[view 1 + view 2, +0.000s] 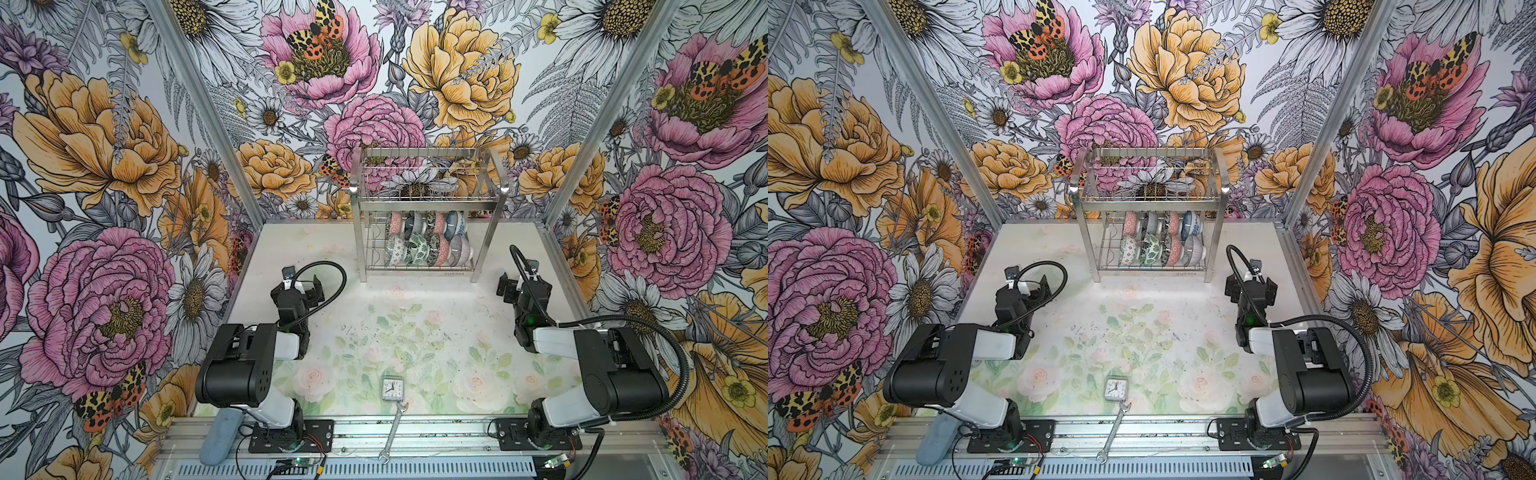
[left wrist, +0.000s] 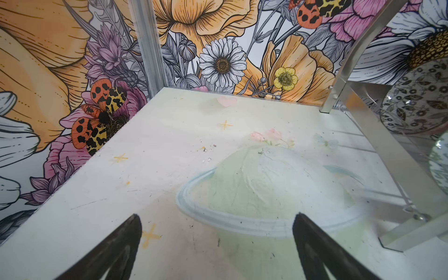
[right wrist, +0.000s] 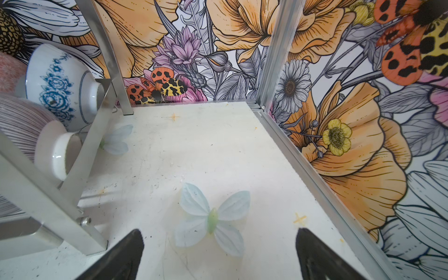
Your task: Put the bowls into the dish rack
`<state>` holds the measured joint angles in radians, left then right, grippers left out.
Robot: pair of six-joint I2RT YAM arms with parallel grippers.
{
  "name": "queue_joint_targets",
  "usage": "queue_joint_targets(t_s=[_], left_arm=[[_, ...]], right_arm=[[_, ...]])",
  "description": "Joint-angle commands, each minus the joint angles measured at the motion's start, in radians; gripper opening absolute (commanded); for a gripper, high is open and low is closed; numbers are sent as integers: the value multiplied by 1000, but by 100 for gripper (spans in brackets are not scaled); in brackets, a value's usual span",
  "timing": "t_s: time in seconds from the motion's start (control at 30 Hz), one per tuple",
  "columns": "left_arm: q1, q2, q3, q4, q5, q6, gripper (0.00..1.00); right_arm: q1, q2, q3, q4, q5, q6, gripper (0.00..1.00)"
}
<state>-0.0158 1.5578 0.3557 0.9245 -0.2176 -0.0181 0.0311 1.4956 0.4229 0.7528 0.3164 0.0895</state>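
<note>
The dish rack (image 1: 428,205) (image 1: 1150,205), shiny steel wire with two tiers, stands at the back middle of the table. Several bowls (image 1: 417,249) (image 1: 1150,249) stand on edge in two rows on its lower tier. Nothing shows in the upper basket. My left gripper (image 1: 305,286) (image 2: 217,215) is open and holds nothing, hovering left of the rack's front left leg. My right gripper (image 1: 505,284) (image 3: 219,230) is open too, just right of the rack. The left wrist view catches a black-white floral bowl (image 2: 417,99). In the right wrist view a blue-white bowl (image 3: 58,82) sits by a striped grey bowl (image 3: 19,121).
A small alarm clock (image 1: 392,388) sits near the table's front edge, with a wrench (image 1: 392,432) lying across the front rail just before it. A blue-grey block (image 1: 220,432) rests on the rail at front left. Floral wall panels and aluminium posts close in three sides.
</note>
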Motion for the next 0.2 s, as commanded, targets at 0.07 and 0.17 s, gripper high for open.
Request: queue_joint_targets(t_s=[0.07, 0.17], left_arm=[[-14, -4, 11, 41, -32, 21, 99], [-50, -1, -11, 91, -71, 52, 99]], right_arm=[[-3, 9, 16, 3, -10, 13, 100], [-3, 5, 12, 10, -10, 13, 100]])
